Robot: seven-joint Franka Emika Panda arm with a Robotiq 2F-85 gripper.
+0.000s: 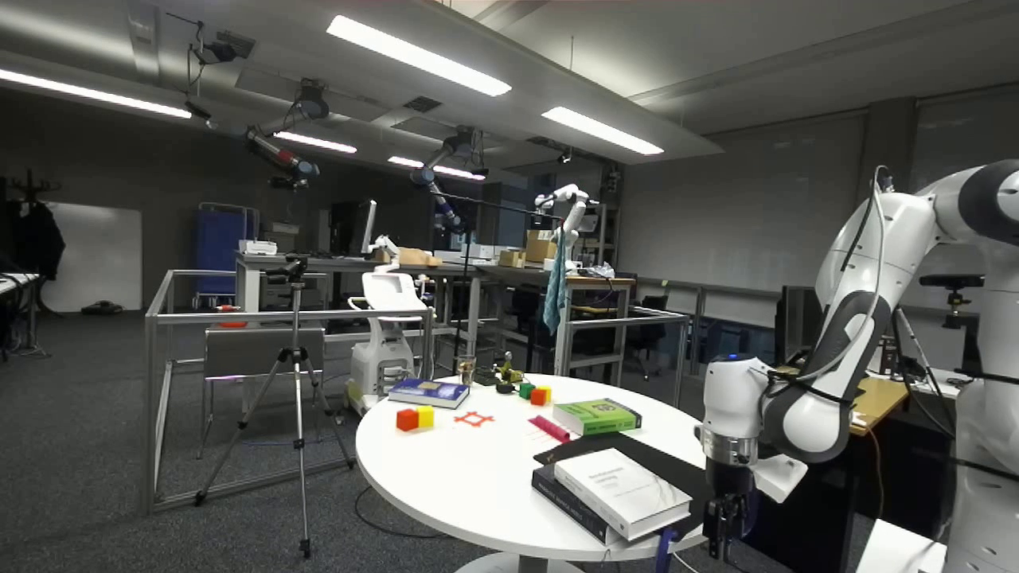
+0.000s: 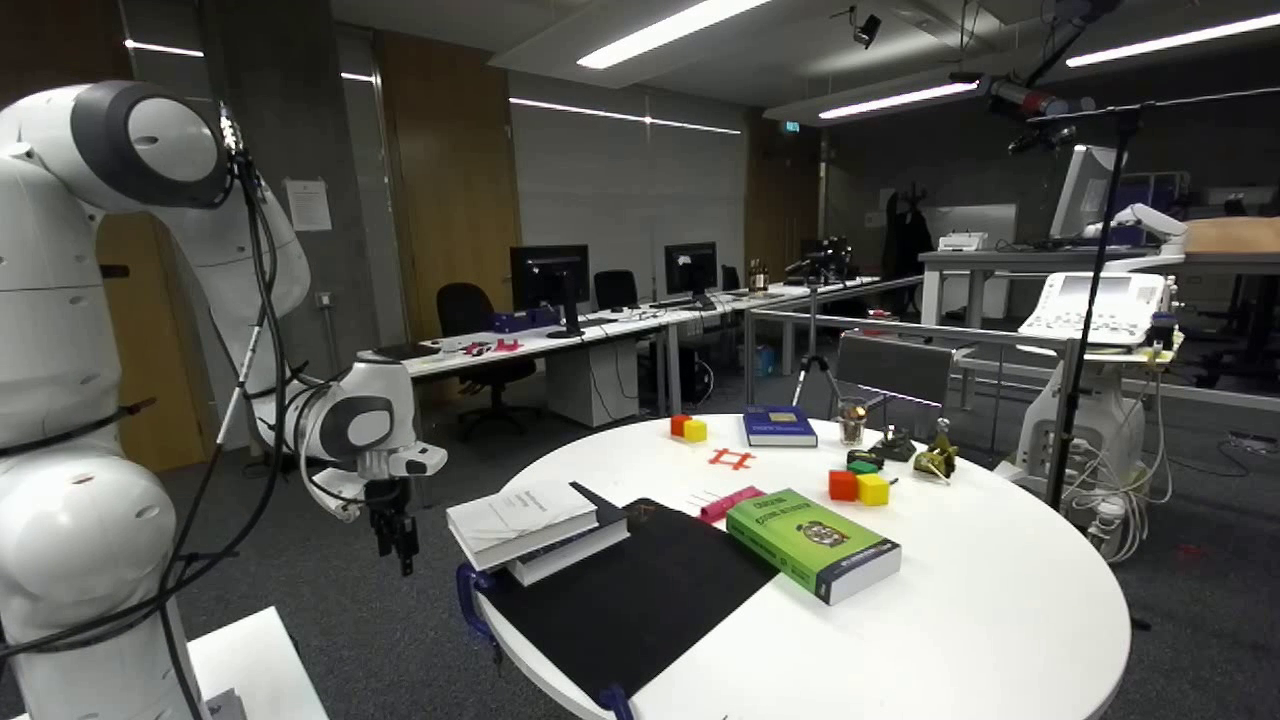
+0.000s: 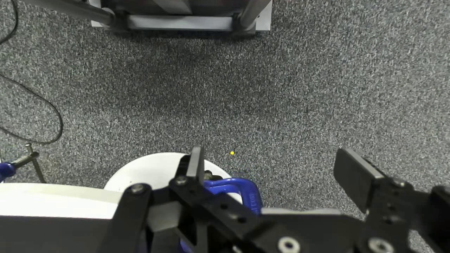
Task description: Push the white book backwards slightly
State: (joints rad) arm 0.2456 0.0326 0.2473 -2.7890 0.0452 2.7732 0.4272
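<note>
The white book [image 1: 621,487] lies on a dark book [image 1: 567,501] near the table's edge on the robot's side. It also shows in an exterior view [image 2: 522,520], skewed on the dark book [image 2: 572,548], with one end reaching to about the table edge. My gripper [image 1: 720,541] hangs beyond the table edge, beside the book and apart from it, and also shows in an exterior view [image 2: 397,560]. In the wrist view the gripper [image 3: 270,158] has its fingers wide apart with floor, a blue clamp and part of the table's white base between them. The white book cannot be made out for certain there.
A black mat [image 2: 640,600] covers part of the round white table [image 2: 960,600], held by blue clamps [image 2: 472,600]. A blue clamp also shows in the wrist view [image 3: 248,193]. A green book [image 2: 815,540], pink item [image 2: 730,503], blue book [image 2: 780,427] and coloured cubes [image 2: 858,488] lie farther off.
</note>
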